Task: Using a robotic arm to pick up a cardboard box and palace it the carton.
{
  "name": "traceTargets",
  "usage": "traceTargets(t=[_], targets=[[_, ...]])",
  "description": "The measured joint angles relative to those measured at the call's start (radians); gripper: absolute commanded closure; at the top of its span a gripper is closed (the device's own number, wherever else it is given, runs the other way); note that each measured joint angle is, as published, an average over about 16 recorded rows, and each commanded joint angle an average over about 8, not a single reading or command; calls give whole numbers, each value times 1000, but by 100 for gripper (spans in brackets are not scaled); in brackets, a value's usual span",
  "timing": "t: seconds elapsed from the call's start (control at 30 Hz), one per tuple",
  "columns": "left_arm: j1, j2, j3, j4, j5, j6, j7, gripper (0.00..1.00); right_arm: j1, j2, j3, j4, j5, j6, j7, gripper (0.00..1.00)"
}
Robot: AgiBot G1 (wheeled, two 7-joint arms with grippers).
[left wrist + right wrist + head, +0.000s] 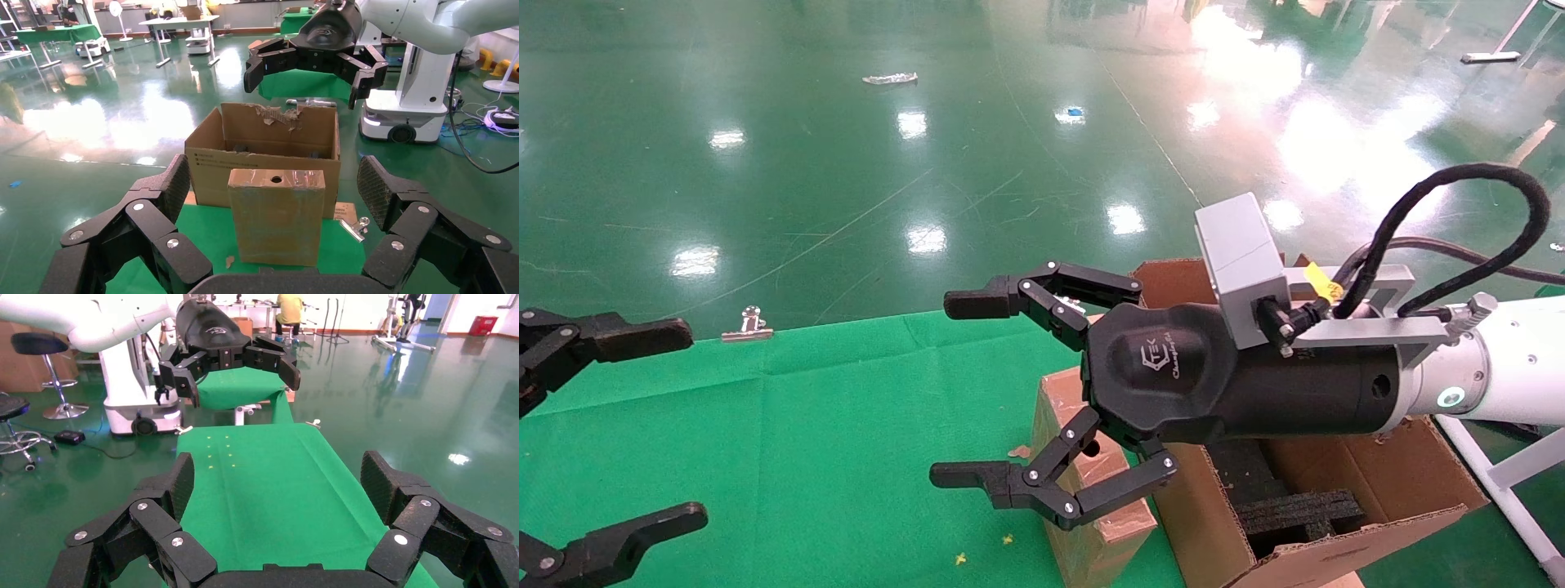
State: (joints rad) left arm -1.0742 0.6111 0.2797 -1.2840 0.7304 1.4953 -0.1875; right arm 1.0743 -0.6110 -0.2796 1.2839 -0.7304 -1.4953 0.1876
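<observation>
The small cardboard box [1057,408] stands on edge on the green table [829,457], against the outside wall of the carton [1401,482]. In the left wrist view the cardboard box [276,214] shows its round hole on top, with the carton [263,156] and its torn flap behind. Black foam [1295,506] lies inside the carton. The robotic arm's right gripper [956,388] is open and empty, hovering above the box and the carton's edge, fingers reaching past the box; it also shows far off in the left wrist view [315,58]. My left gripper [678,425] is open and empty at the table's left.
A metal binder clip [748,324] lies at the table's far edge, and another [354,228] beside the carton. A white robot base [404,116] stands on the green floor beyond. The right wrist view shows only green cloth [263,478] under its open gripper [278,484].
</observation>
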Motion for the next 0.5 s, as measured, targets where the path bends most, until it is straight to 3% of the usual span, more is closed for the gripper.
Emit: traceTargets(t=[0.5], targets=[[0, 0, 0, 0, 0, 0, 0, 0, 2, 1, -3, 5, -9, 1, 0, 0]])
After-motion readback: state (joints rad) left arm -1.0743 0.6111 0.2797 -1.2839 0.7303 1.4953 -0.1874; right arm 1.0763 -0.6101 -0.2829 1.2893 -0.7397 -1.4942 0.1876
